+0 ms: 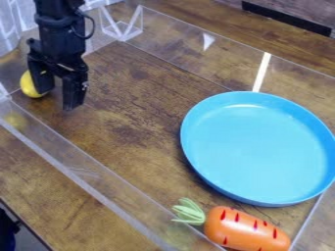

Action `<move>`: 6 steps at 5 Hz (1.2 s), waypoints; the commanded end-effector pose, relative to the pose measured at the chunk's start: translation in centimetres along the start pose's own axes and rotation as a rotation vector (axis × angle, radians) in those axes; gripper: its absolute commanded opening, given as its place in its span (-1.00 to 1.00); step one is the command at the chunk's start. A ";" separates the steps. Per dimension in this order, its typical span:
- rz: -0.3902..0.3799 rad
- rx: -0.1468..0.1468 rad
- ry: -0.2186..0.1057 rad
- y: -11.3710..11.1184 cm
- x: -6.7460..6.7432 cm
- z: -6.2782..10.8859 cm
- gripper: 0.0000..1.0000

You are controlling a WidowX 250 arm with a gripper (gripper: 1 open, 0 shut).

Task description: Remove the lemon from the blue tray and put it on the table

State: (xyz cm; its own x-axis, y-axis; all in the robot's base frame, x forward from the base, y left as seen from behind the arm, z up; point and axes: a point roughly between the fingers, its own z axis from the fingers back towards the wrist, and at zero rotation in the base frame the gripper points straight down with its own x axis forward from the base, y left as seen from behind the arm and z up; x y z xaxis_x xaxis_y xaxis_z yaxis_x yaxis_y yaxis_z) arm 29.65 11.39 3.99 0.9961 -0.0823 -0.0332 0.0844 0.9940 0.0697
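Observation:
The yellow lemon (27,84) lies on the dark wood table (144,98) at the far left, partly hidden behind my gripper. My gripper (57,92) points straight down just right of the lemon, fingers open, with one finger (41,83) close against the lemon's side; whether they touch I cannot tell. Nothing is gripped. The large round blue tray (257,147) sits at the right with nothing in it.
An orange toy carrot (240,229) with green leaves lies at the front, below the tray. Clear acrylic walls (78,167) edge the tabletop along the front left and the back.

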 end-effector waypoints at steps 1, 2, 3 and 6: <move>0.026 0.020 -0.062 1.4 0.7 1.6 1.00; 0.034 0.021 -0.067 2.0 0.3 2.2 1.00; 0.042 0.021 -0.072 2.5 0.0 2.8 1.00; 0.062 0.036 -0.084 4.7 -0.8 4.2 1.00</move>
State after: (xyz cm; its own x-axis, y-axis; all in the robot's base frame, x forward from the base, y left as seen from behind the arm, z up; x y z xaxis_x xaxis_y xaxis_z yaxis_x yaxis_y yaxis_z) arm 28.75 14.51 5.78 0.9982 -0.0526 -0.0280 0.0542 0.9968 0.0584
